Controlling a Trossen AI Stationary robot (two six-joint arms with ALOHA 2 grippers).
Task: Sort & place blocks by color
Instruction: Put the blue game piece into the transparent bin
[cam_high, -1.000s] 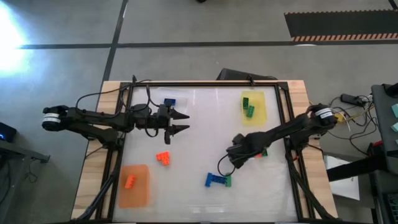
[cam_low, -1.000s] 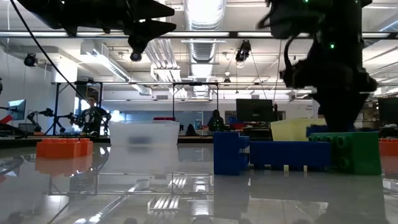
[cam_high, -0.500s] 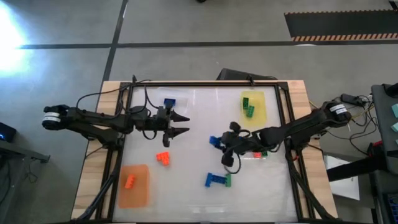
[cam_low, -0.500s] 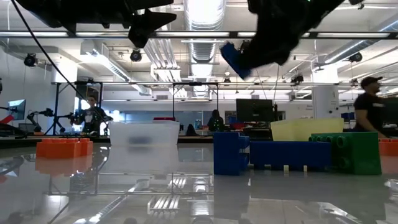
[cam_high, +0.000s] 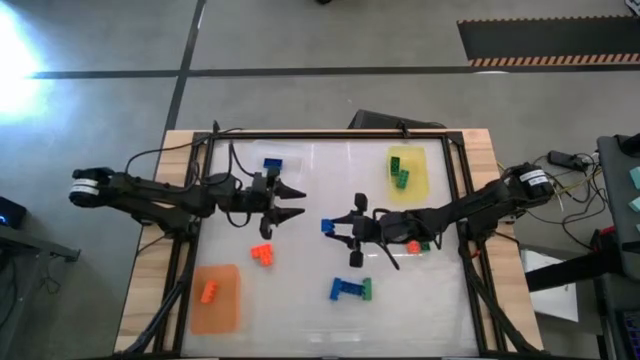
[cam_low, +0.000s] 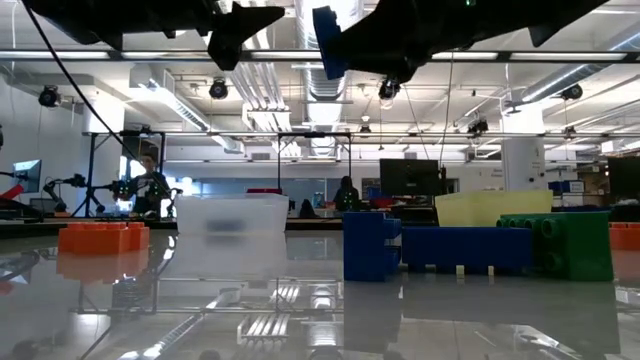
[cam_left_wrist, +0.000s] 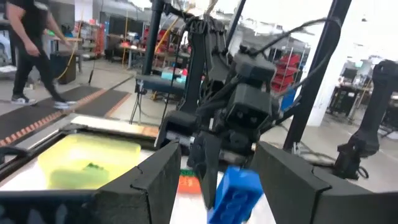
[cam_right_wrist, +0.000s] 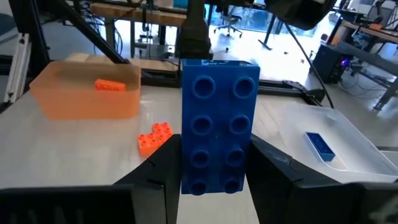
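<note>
My right gripper (cam_high: 334, 227) is shut on a blue studded block (cam_right_wrist: 219, 121) and hangs high over the table's middle; the low view shows that block (cam_low: 326, 28) well above the table. My left gripper (cam_high: 298, 200) hovers open just left of it, pointing at it. On the table lie an orange block (cam_high: 263, 254), a joined blue and green pair (cam_high: 350, 290), and an orange and green bit (cam_high: 414, 245). A blue block (cam_high: 272, 165) lies in the clear tray, green blocks (cam_high: 400, 171) in the yellow tray, and an orange block (cam_high: 210, 292) in the orange tray. My right gripper pinches the blue block between its two fingers (cam_right_wrist: 163, 167), one on each long side, near the block's end closest to the wrist (cam_right_wrist: 214, 182). The fingers come about level from the table's right. The block is lifted clear and juts forward past the fingertips, studs toward the wrist camera.
The orange tray (cam_high: 216, 300) sits near the left front corner, the yellow tray (cam_high: 422, 185) at the far right, the clear tray (cam_right_wrist: 339, 143) at the far left. A black frame (cam_high: 330, 136) rims the table. The two grippers stand close together over the middle.
My right gripper has risen from low over the table's right part with the blue block shut in it and has swung toward the table's left, tipping from pointing down to about level. The block is lifted clear and carried toward my left gripper, which has kept still.
</note>
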